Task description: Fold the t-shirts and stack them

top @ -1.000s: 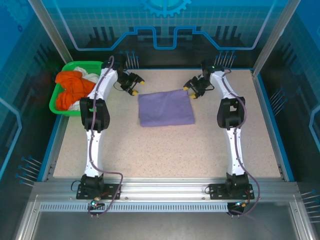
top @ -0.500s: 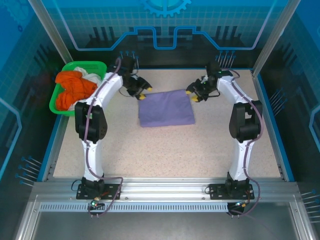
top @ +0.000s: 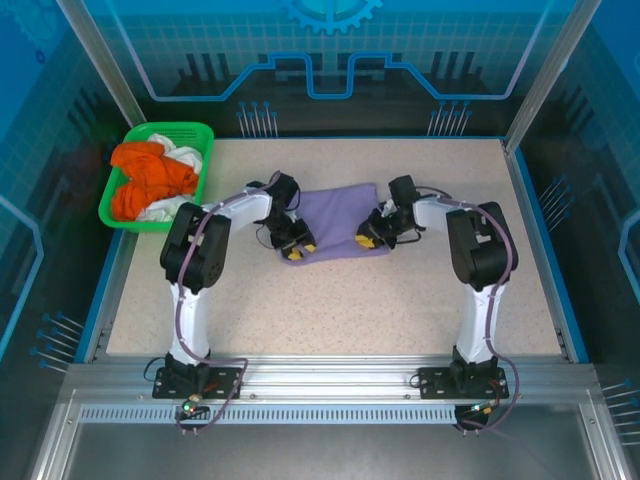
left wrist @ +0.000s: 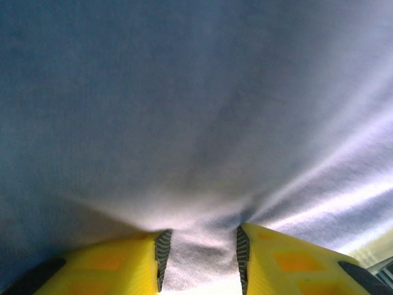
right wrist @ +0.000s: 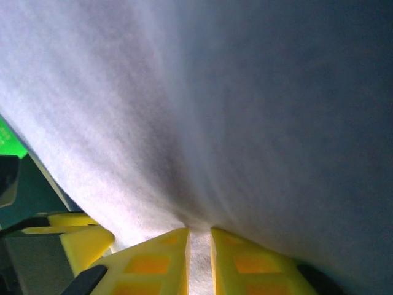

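A lavender-purple t-shirt (top: 338,212) lies folded in the middle of the table, its far edge still toward the back. My left gripper (top: 300,246) sits at its near left corner and my right gripper (top: 367,241) at its near right corner. In the left wrist view, purple cloth (left wrist: 196,123) is bunched between the yellow fingers (left wrist: 116,264) of the left gripper (left wrist: 199,239). The right gripper (right wrist: 199,239) is pinched narrowly on a fold of the same cloth (right wrist: 245,110). Orange t-shirts (top: 148,182) and a white one (top: 186,153) lie heaped in the basket.
A green mesh basket (top: 200,131) stands at the table's back left corner. Blue rails (top: 540,230) border the speckled table (top: 330,300). Open tabletop lies in front of the purple shirt and to its right.
Both grippers came from the shirt's far corners toward its near edge, narrowing onto the cloth and pushing the near edge slightly nearer. The purple shirt still looks about as long front to back.
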Action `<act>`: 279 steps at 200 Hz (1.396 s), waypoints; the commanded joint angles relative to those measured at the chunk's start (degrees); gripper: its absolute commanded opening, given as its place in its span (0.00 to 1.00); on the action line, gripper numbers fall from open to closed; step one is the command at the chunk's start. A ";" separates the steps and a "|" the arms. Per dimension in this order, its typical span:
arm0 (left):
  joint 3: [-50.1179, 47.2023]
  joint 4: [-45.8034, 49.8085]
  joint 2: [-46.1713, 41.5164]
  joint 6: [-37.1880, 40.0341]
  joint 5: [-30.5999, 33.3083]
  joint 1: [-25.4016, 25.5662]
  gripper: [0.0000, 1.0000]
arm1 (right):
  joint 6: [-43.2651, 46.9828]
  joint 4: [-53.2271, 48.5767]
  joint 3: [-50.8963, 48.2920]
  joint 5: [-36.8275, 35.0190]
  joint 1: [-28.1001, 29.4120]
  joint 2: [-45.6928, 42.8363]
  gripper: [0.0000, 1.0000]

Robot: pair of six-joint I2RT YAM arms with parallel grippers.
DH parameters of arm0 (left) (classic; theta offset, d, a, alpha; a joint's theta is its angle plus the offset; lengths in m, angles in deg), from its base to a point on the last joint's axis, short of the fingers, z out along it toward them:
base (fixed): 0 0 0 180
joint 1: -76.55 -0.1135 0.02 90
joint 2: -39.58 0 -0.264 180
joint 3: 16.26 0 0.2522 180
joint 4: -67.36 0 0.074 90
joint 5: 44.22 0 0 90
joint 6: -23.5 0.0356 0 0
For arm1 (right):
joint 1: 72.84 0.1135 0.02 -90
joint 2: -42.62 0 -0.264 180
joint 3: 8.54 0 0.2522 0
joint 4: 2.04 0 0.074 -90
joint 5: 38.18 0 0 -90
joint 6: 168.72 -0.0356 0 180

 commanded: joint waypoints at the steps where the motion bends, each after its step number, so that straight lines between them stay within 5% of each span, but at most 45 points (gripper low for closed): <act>1: -9.82 2.57 -4.15 6.13 4.17 1.29 0.38 | 1.62 1.17 -10.12 -3.18 1.15 -3.57 0.20; 38: -17.44 5.66 -13.21 7.56 6.24 1.21 0.42 | 3.22 3.44 -23.15 -3.08 1.75 -15.47 0.29; 55: -14.45 8.46 -16.86 6.71 6.41 0.52 0.48 | 3.10 2.53 -25.10 -4.36 1.71 -23.06 0.44; 80: -4.90 10.54 -18.91 4.11 7.35 -2.02 0.59 | 3.61 0.31 -20.38 -7.80 1.23 -28.83 0.49; 105: 6.13 9.12 -13.70 2.07 5.74 -3.54 0.56 | 4.40 -3.85 -8.74 -8.63 -0.18 -22.71 0.44; 150: 28.33 10.38 6.82 1.37 0.66 -3.39 0.23 | 5.81 -10.05 9.76 -9.67 -1.61 -4.33 0.24; 199: 36.78 12.35 19.25 0.20 4.09 -4.88 0.22 | 6.52 -14.41 17.80 -9.42 -6.23 7.49 0.21; 257: 36.23 11.66 20.74 -5.24 6.47 -7.04 0.23 | 7.06 -15.99 21.67 -7.37 -10.49 10.27 0.45; 279: 36.07 12.09 16.97 -4.88 7.96 -7.47 0.37 | 5.27 -13.78 18.71 -8.27 -13.34 5.33 0.57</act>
